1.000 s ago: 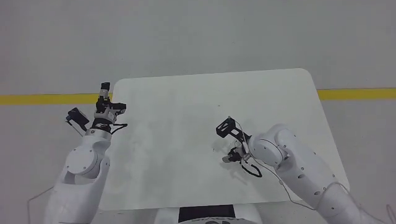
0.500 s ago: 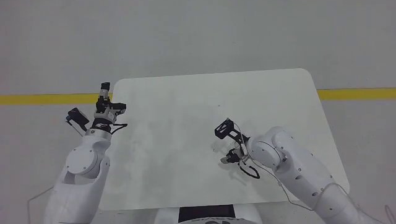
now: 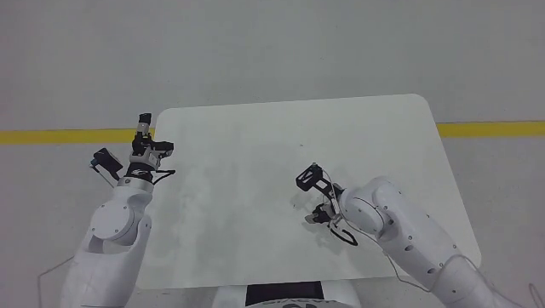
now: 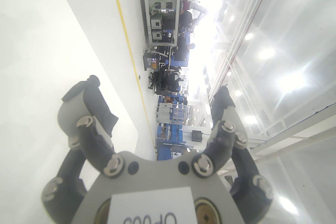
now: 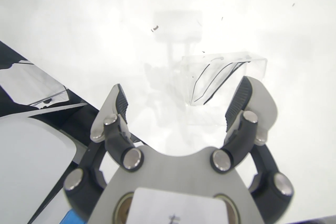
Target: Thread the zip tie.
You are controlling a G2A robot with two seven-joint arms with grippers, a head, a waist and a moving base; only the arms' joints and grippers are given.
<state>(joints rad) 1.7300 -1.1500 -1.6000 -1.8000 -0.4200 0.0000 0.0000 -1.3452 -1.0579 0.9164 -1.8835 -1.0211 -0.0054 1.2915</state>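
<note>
A small clear plastic container [image 5: 225, 78] lies on the white table [image 3: 255, 146], with thin black zip ties [image 5: 210, 83] curving inside it. My right gripper [image 5: 181, 96] hangs open just above the table; the container lies slightly ahead of its ribbed fingertips, nearer one pad [image 5: 237, 96], and nothing is between them. From above, the right gripper [image 3: 314, 217] is over the table's right half. My left gripper [image 3: 152, 136] sits at the table's left edge. In the left wrist view it [image 4: 157, 91] is open and empty, pointing out across the room.
The table's rounded edge [image 4: 86, 33] runs beside the left gripper, with grey floor and a yellow floor line [image 3: 51, 136] beyond. In the right wrist view, my own black-and-white body lies close by. Small dark specks [image 5: 155, 28] dot the tabletop.
The right arm has shifted slightly, its elbow drawing in toward the table's front while its gripper stays almost in place. The left arm has not moved.
</note>
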